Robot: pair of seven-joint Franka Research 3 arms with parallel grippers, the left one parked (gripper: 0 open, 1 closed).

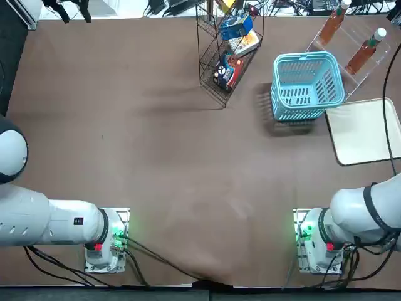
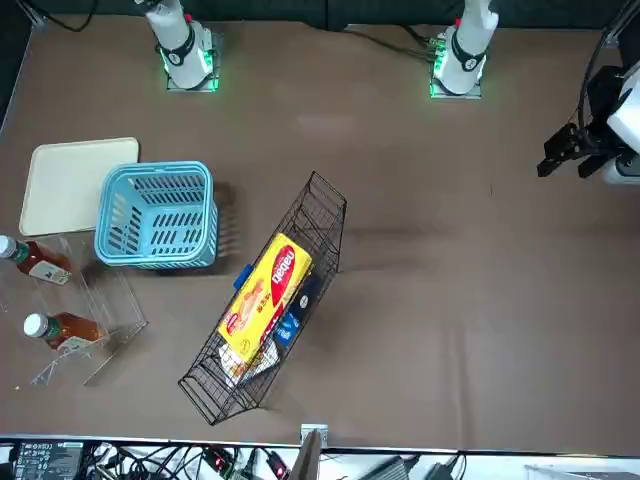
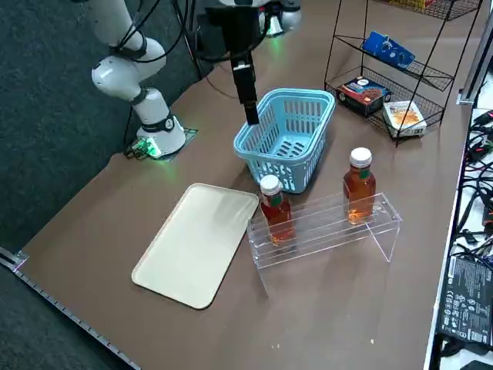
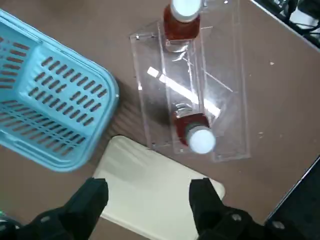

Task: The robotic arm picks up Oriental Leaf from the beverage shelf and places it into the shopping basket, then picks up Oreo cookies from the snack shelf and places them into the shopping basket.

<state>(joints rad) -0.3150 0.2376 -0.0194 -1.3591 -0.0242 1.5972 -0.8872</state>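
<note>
- The right gripper (image 4: 149,207) hangs above the table on the working robotic arm (image 1: 360,216); in the right side view it appears beside the basket, on the side towards the arm bases.
- The pincer is wide: in the right wrist view its two black fingers (image 4: 89,202) stand well apart, with part of the cream tray showing beyond the gap between them.
- Both amber-brown Oriental Leaf bottles (image 3: 359,185) with white caps are on the clear acrylic beverage shelf (image 3: 331,227). They stand caps up, apart from each other, one nearer the cream tray and the other farther from it.
- The light turquoise-blue shopping basket (image 1: 307,85) sits on the brown table (image 1: 156,157), just to the left of the acrylic shelf in the top view. Its thick rim faces up, and its slotted walls and floor can be seen.
- The cream rectangular tray (image 3: 196,245) with rounded corners lies flat near both the basket and the acrylic shelf.
- The black wire snack shelf (image 2: 212,388) stands to the left of the basket in the top view, well apart from the acrylic shelf.
- The bright blue Oreo cookies (image 3: 389,50) rest on a middle tier of that wire rack, tilted, above the two packs on the lower tier.
- That lower tier holds a red-and-dark pack (image 3: 364,94) and a white pack (image 3: 404,116), side by side.
- A yellow pack (image 2: 265,298) with a red label lies on a tier above the blue one, lengthwise along the rack.
</note>
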